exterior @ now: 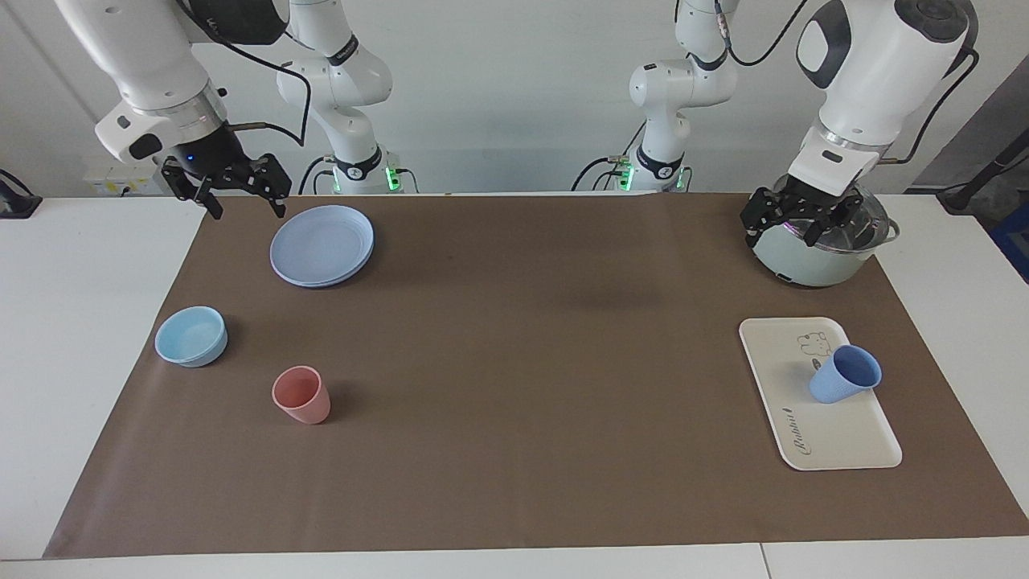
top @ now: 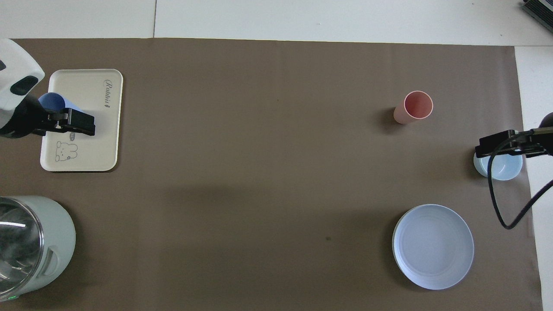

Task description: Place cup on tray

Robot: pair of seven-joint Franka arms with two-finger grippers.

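Surface: brown mat (exterior: pixel 514 386).
Cup (exterior: pixel 844 374): on tray (exterior: pixel 792 366), upright.
Left gripper (exterior: pixel 792 221): spread, empty, raised.
Right gripper (exterior: pixel 241 189): spread, waiting.
Advice: check cup stays upright.

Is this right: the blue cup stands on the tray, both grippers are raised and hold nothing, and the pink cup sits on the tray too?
Not quite. The pink cup stands on the brown mat toward the right arm's end of the table, as the facing view shows. Only the blue cup is on the tray. The left gripper and right gripper are raised and hold nothing.
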